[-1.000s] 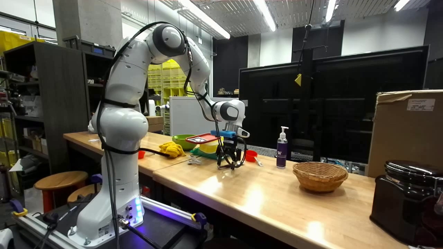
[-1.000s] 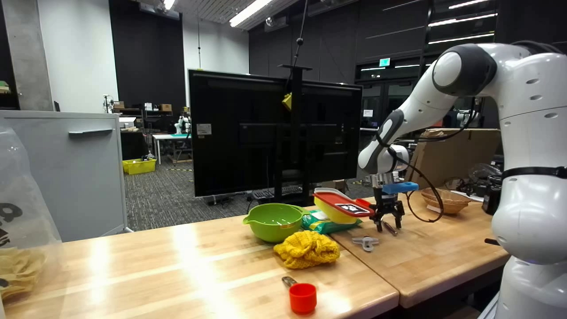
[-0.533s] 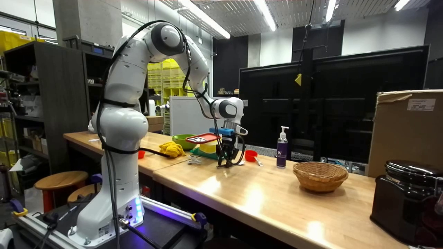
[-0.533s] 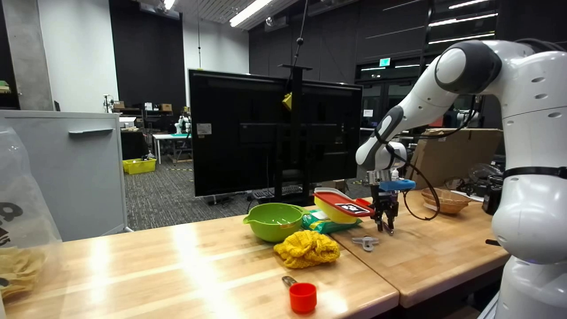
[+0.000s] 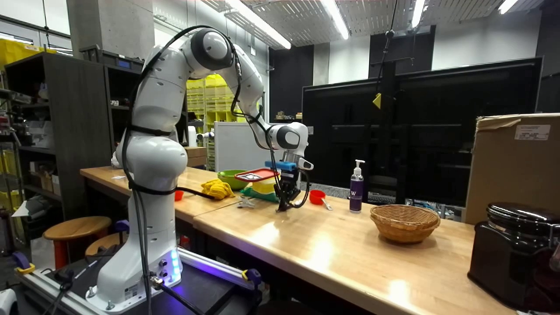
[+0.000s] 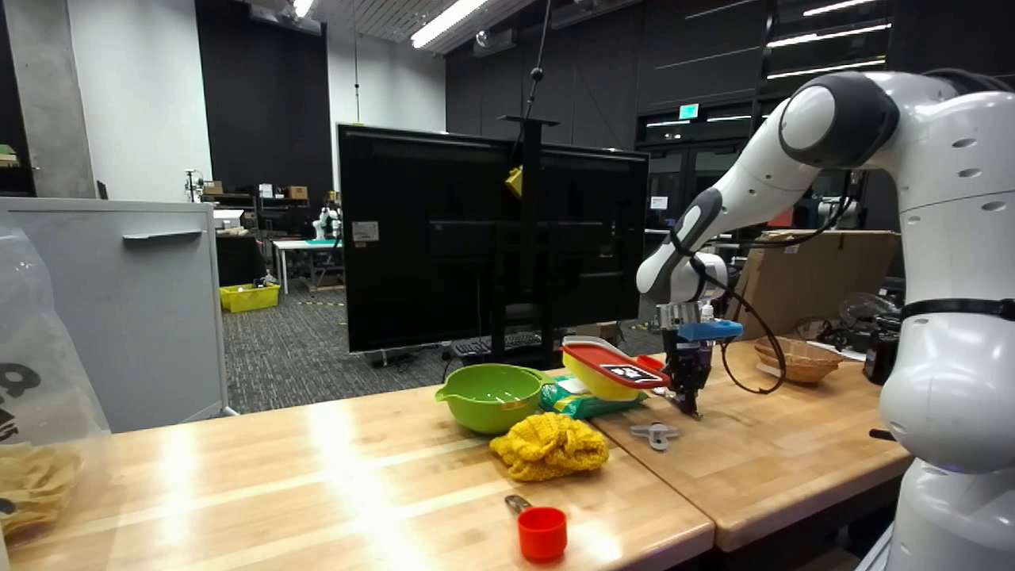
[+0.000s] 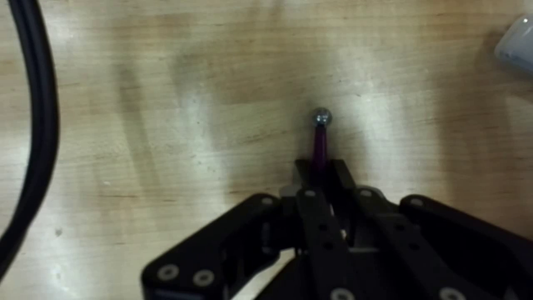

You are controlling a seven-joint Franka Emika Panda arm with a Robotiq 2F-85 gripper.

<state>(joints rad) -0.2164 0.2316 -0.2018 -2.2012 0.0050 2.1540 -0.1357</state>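
Workshop; dark screens stand behind a wooden table. White "W" can be read on the pump bottle by the table's back edge; label on the cardboard box too small to be made out. Purple stick, silver ball at its tip, is gripped in the closed jaws of the gripper, low over the table, near the edge met by the neighbouring table. Grey clip lies nearby, unmoved. One second earlier, stick was seen between parted jaws; gripper since shifted slightly toward that edge.
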